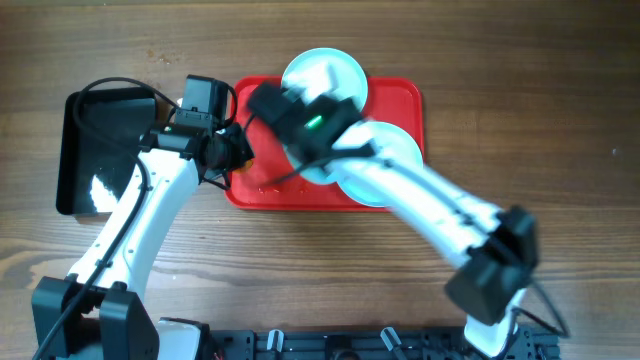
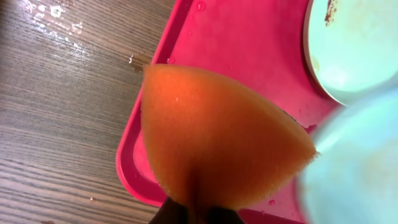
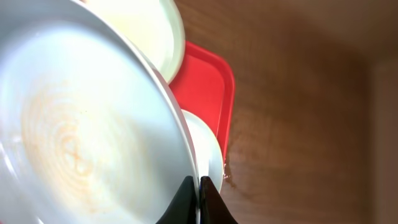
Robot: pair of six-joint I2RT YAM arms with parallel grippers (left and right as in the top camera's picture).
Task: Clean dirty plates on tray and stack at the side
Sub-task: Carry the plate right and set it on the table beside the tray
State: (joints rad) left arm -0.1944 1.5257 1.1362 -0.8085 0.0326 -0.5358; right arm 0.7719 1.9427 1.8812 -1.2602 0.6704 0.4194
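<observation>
Though blurred overhead, right claw (image 3: 199, 198) pinching smeared plate (image 3: 81, 124) by its rim over red tray (image 3: 208, 81), left claw (image 2: 196, 214) squeezing orange sponge (image 2: 217, 137) above tray rim, two other plates (image 1: 325, 68) on tray

1. The overhead view sits high above and faces straight down on the bench (image 1: 520, 80). The whole red tray (image 1: 400, 100) lies mid-frame, with the arm bases at the lower edge.
2. The left wrist view is very near. It angles down past an orange sponge (image 2: 217, 143) that fills mid-frame, onto one rounded corner of the tray (image 2: 236, 56) and bare bench (image 2: 62, 112).
3. The right wrist view is also very near. It sights along a plate (image 3: 81, 124) that fills its left half, toward the tray (image 3: 208, 81) and bench (image 3: 292, 112) beyond.
4. All three views share the tray, but each wrist view catches only part of it.
</observation>
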